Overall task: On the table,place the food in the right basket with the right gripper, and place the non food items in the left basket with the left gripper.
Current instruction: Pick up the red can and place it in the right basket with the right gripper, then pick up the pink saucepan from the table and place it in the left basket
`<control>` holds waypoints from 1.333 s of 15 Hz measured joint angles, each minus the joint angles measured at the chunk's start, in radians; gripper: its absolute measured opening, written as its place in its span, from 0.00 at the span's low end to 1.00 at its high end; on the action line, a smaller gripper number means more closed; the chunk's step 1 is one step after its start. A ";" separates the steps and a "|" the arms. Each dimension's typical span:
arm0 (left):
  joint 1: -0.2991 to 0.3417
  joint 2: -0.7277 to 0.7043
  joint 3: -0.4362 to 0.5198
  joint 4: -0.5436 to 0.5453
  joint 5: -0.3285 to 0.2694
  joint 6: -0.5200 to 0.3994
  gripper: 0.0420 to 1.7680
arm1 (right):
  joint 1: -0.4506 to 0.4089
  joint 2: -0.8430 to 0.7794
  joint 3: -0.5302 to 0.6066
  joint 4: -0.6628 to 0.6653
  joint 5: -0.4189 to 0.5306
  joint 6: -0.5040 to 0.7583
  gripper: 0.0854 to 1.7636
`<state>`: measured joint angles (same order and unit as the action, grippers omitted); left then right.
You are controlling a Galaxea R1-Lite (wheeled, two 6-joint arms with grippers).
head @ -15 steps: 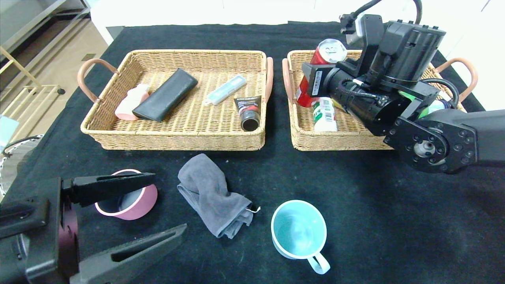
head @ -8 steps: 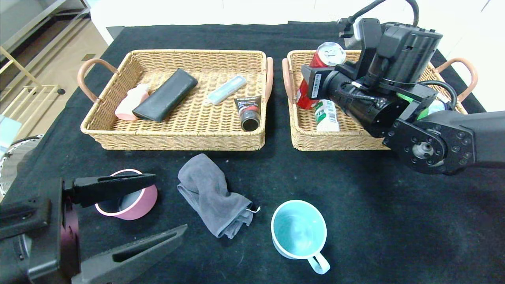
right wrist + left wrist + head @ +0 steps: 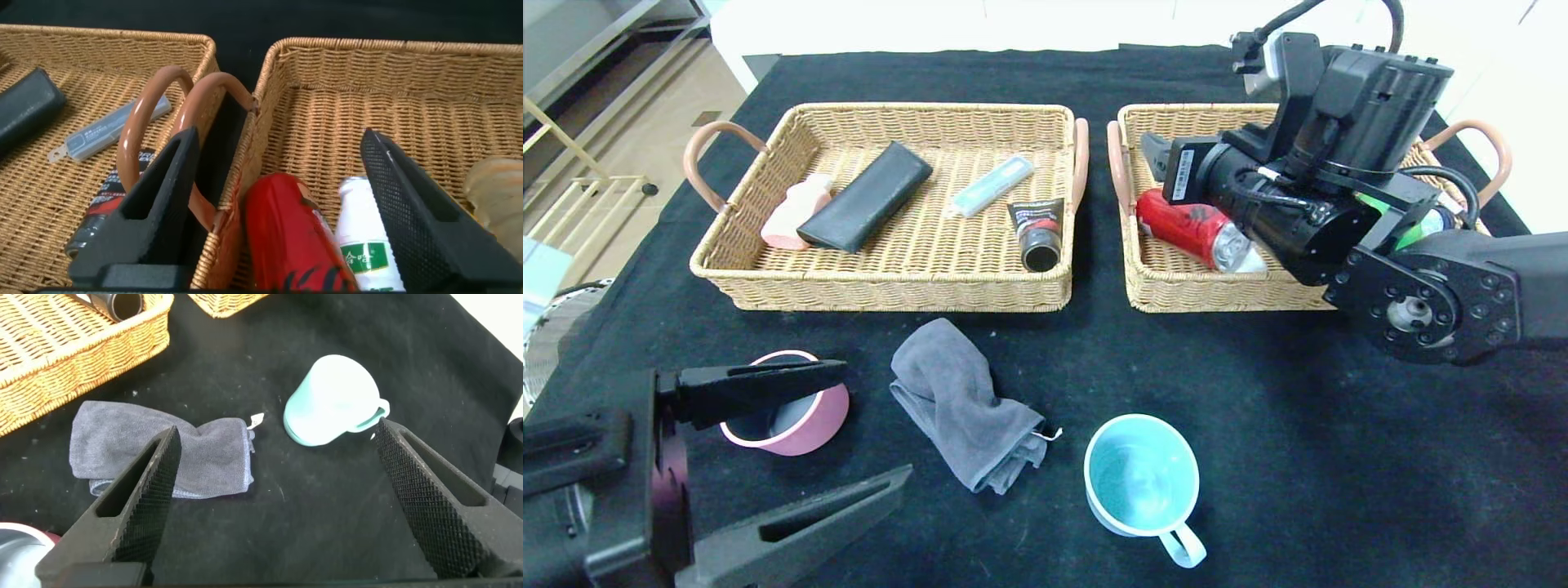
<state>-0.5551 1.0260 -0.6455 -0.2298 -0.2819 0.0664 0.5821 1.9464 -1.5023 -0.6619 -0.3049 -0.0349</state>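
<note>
Our right gripper [image 3: 286, 204] hangs wide open, holding nothing; the red can [image 3: 298, 237] lies on its side between its jaws in the right basket [image 3: 425, 73].

No readable text is showing anywhere. The white bottle [image 3: 365, 245] is carrying a green label, the black tube [image 3: 1036, 230] is bearing red and white print, and the can [image 3: 1194, 228] is showing dark marks, all illegible.

white bottle [image 3: 365, 245] hidden behind right arm in head view, pink bowl [image 3: 796, 425] partly covered
</note>
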 joint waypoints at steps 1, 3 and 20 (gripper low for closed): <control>0.000 0.000 0.000 0.000 0.000 0.000 0.97 | 0.000 -0.005 0.011 -0.004 0.000 0.000 0.83; 0.000 0.001 0.000 0.000 0.000 0.000 0.97 | 0.001 -0.022 0.043 -0.009 0.000 0.000 0.86; 0.007 -0.005 0.000 0.000 0.006 0.013 0.97 | 0.147 -0.371 0.472 0.099 0.111 -0.022 0.95</control>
<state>-0.5479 1.0213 -0.6460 -0.2302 -0.2760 0.0798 0.7287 1.5749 -1.0304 -0.5628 -0.1938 -0.0566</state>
